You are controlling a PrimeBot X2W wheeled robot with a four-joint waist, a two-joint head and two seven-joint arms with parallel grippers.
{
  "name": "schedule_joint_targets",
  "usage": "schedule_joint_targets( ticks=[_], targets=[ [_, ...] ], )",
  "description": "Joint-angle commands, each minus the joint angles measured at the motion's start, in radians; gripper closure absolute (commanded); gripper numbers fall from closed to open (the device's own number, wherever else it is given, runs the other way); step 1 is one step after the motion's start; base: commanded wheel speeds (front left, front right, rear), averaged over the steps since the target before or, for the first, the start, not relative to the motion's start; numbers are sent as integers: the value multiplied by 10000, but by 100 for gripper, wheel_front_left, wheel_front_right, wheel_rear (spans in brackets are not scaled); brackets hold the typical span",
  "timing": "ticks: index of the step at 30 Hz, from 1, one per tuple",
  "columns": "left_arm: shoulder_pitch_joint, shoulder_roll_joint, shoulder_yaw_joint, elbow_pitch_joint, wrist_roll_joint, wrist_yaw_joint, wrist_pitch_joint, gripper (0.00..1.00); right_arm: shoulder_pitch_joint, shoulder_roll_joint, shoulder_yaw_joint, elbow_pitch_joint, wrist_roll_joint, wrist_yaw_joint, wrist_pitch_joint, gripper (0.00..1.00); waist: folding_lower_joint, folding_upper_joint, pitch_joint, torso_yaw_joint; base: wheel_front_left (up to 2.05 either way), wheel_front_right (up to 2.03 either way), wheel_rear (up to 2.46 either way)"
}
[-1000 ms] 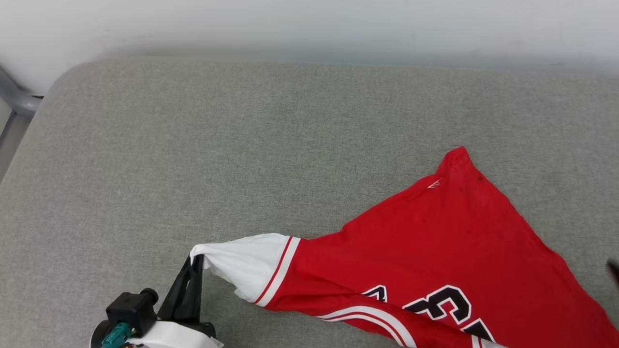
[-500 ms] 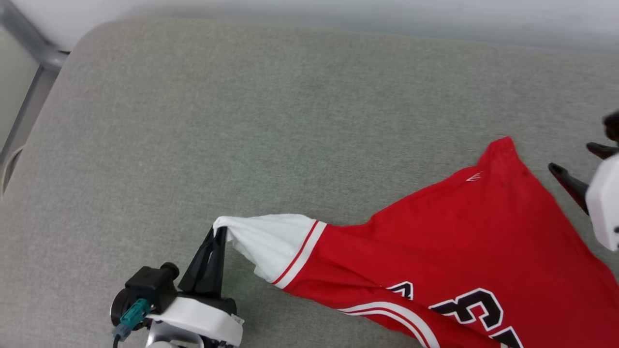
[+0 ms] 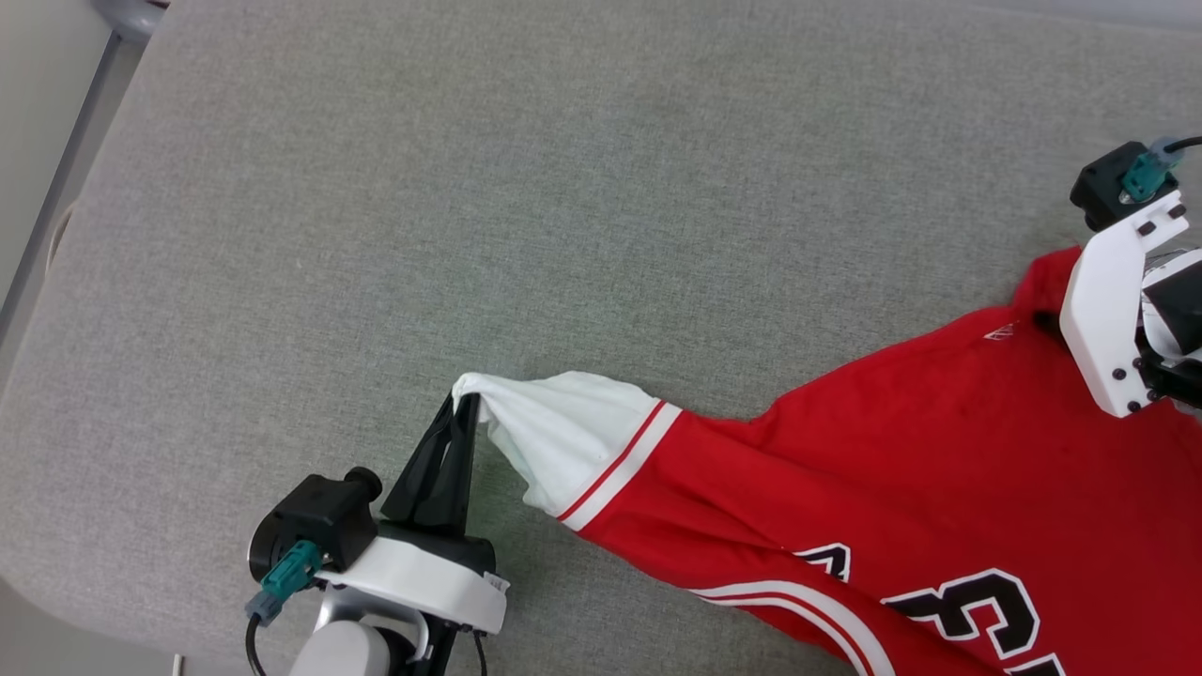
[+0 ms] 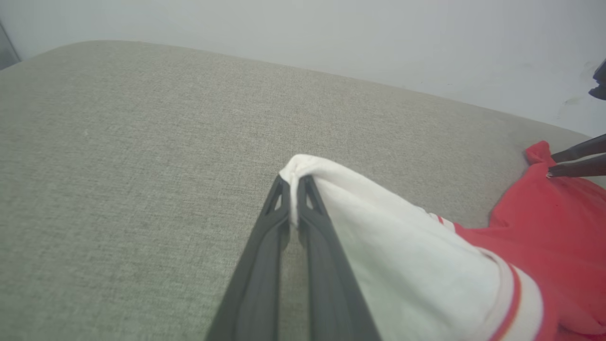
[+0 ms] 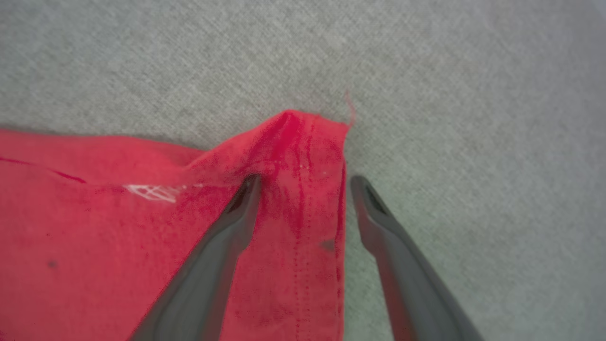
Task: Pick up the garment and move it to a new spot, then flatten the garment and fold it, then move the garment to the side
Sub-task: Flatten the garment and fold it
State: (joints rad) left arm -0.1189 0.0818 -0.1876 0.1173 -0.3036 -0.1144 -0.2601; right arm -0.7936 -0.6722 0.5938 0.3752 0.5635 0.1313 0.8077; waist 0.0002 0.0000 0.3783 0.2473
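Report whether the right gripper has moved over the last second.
Yes. The right gripper has closed in on the red corner of the garment on the grey cushion, from well to its right. Its open jaws now straddle the corner's edge.

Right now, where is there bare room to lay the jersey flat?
Free: the cushion's left and far side, bordered by its left edge, its far edge and the jersey. Crowded: lower right, where the jersey lies, left end effector shut on its sleeve, right end effector open over its red corner.
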Motion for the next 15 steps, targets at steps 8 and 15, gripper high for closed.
schedule_joint_targets(
  ticks=[8,15],
  targets=[
    [-281,-122,89,67,-36,-57,-68,100,201,168,1864,1525,548,-8,-399,85,-2,0,239,119,0,0,0],
    [-140,-23,340,114,123,-61,-69,100,-587,38,1890,1308,626,-15,-2878,100,-2,0,-269,-226,0,0,0]
  ],
)
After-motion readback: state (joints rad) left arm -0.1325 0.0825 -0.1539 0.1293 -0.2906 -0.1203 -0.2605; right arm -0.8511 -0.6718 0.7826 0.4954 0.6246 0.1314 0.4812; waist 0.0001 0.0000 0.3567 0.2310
